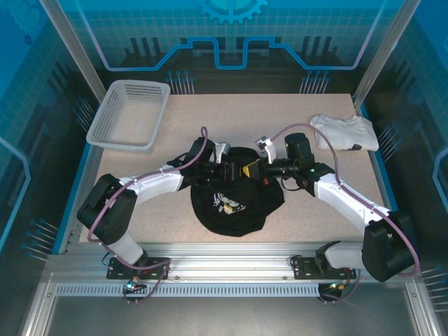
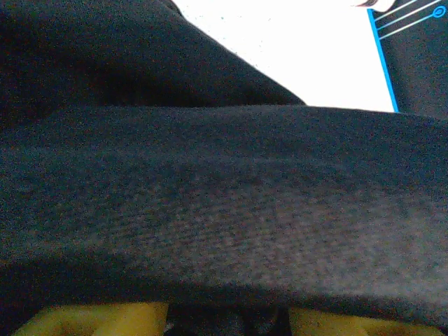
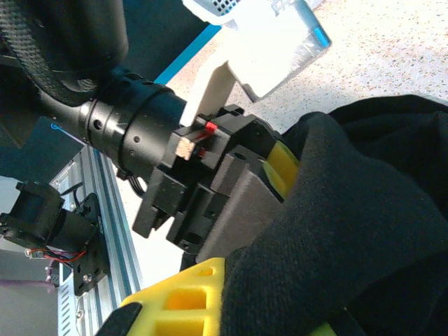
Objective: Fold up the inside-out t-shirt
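The black inside-out t-shirt (image 1: 234, 210) lies bunched in a rounded heap at the table's middle, a small white and yellow label (image 1: 229, 205) showing on top. Both grippers meet at its far edge. My right gripper (image 1: 260, 170) is shut on a thin fold of the black cloth (image 3: 350, 231); its yellow fingers (image 3: 175, 301) clamp that fold. My left gripper (image 1: 238, 170) faces it, reaching into the cloth. In the left wrist view its yellow fingers (image 2: 91, 318) stand apart under a draped sheet of the shirt (image 2: 224, 210), which hides their tips.
A white folded garment (image 1: 344, 131) lies at the back right of the table (image 1: 315, 210). A grey mesh basket (image 1: 129, 115) stands at the back left. The metal frame rail (image 1: 224, 255) runs along the near edge.
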